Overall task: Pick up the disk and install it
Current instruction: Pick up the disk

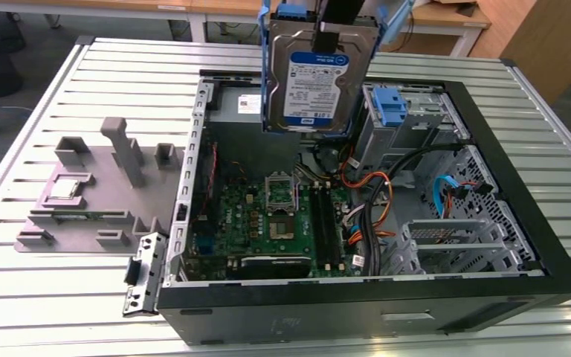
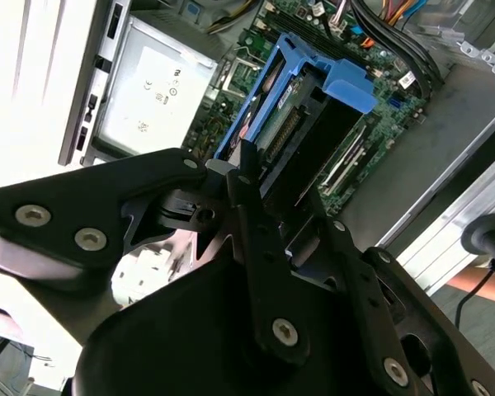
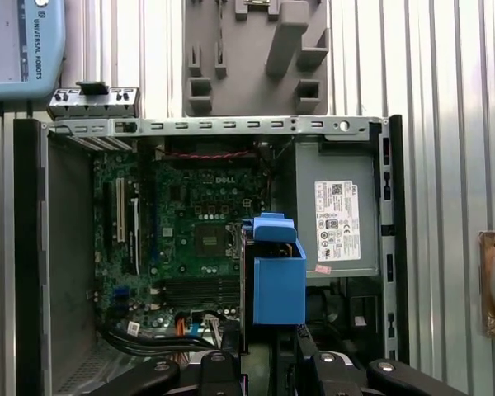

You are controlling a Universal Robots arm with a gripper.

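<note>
Disk (image 1: 317, 78): hangs upright above the open case (image 1: 538, 245), long axis vertical, label facing the exterior view, blue carrier tabs uppermost. Gripper (image 1: 330, 33): fingers clamped on the disk's upper end. Motherboard (image 1: 265, 223) lies below; grey fixture (image 1: 87, 193) sits beside the case.

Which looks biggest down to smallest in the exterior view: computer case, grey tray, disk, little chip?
Black metal computer case
Grey plastic tray and blue-framed silver disk look alike, the lifted disk being nearer
Small square silver chip
</note>
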